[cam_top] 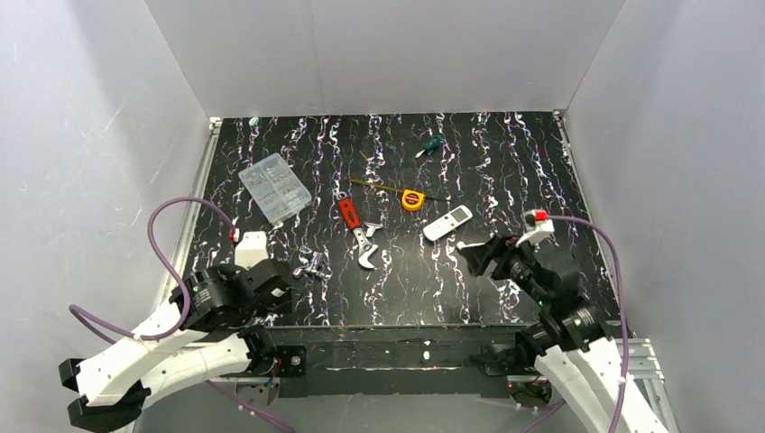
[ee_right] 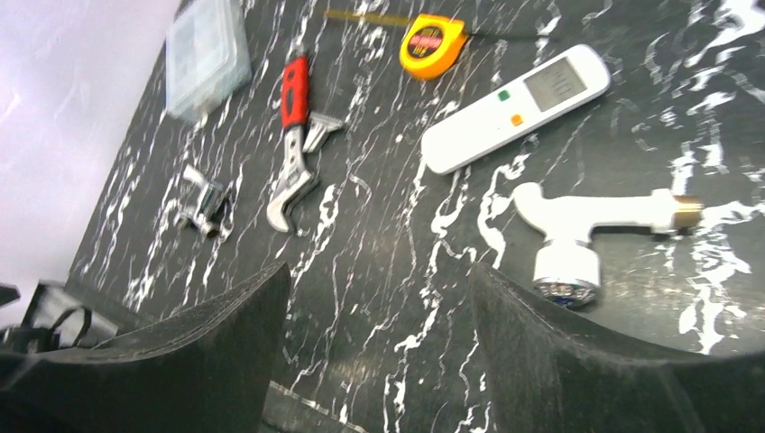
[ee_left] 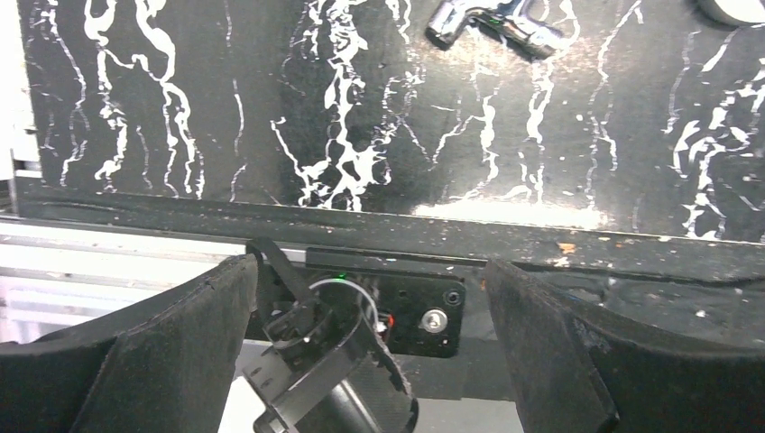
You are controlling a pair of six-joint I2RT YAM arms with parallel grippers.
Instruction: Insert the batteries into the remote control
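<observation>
The white remote control [cam_top: 447, 223] lies face up on the black marbled table, right of centre; in the right wrist view [ee_right: 514, 106] its display and buttons show. No blue batteries show in any view. My right gripper [cam_top: 478, 256] is open and empty, low over the table just near and right of the remote; its jaws [ee_right: 379, 298] stand wide apart over bare table. My left gripper [cam_top: 278, 276] is open and empty at the table's near left edge; in its wrist view [ee_left: 370, 298] the jaws stand apart over the front rail.
A white pipe-like fitting [ee_right: 586, 225] lies beside my right finger. A red-handled wrench [cam_top: 359, 233], yellow tape measure [cam_top: 412, 199], green screwdriver [cam_top: 430, 144], clear parts box [cam_top: 275, 188] and silvery metal bits [cam_top: 311, 264] lie about. White walls enclose three sides.
</observation>
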